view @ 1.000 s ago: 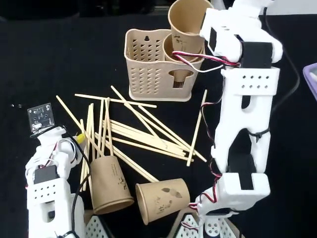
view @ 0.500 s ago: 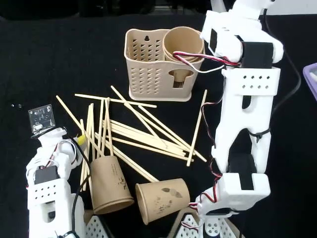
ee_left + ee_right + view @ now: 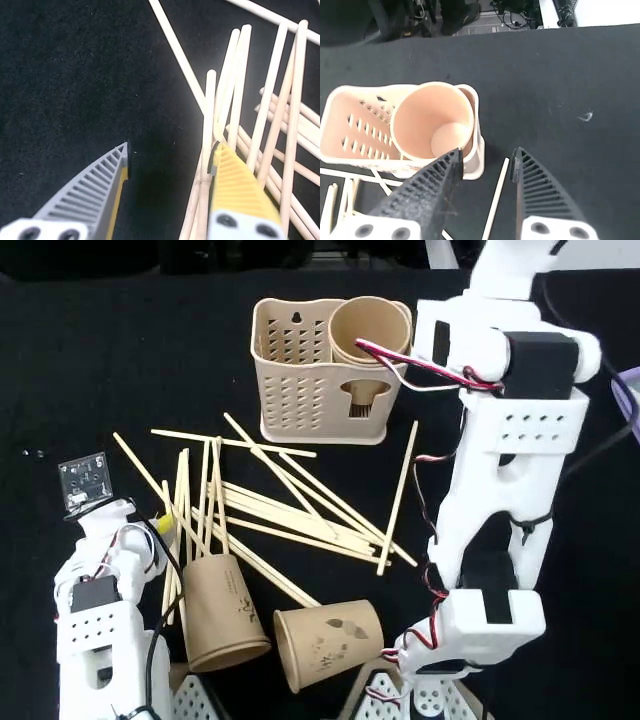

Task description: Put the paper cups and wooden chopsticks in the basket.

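A beige perforated basket [image 3: 300, 390] stands at the back of the black table, with nested paper cups [image 3: 370, 328] upright in its right half. In the right wrist view my right gripper [image 3: 487, 152] hangs open just beside the basket [image 3: 350, 135] and above the cups [image 3: 432, 120], holding nothing. Two more paper cups lie on their sides near the front, one [image 3: 222, 612] left of the other [image 3: 330, 640]. Several wooden chopsticks [image 3: 280, 510] are scattered mid-table. My left gripper [image 3: 170, 155] is open, its yellow finger [image 3: 240, 185] over the chopsticks [image 3: 225, 105] at the pile's left end.
One chopstick [image 3: 398, 498] lies apart, close to the right arm's white body [image 3: 500, 500]. A purple object [image 3: 628, 390] shows at the right edge. A small tag board [image 3: 84, 480] sits on the left arm. Bare black cloth lies to the left of the pile.
The cup held above the basket went down into the cup inside it and was let go. The right arm then drew back to the right. The left arm stayed still.
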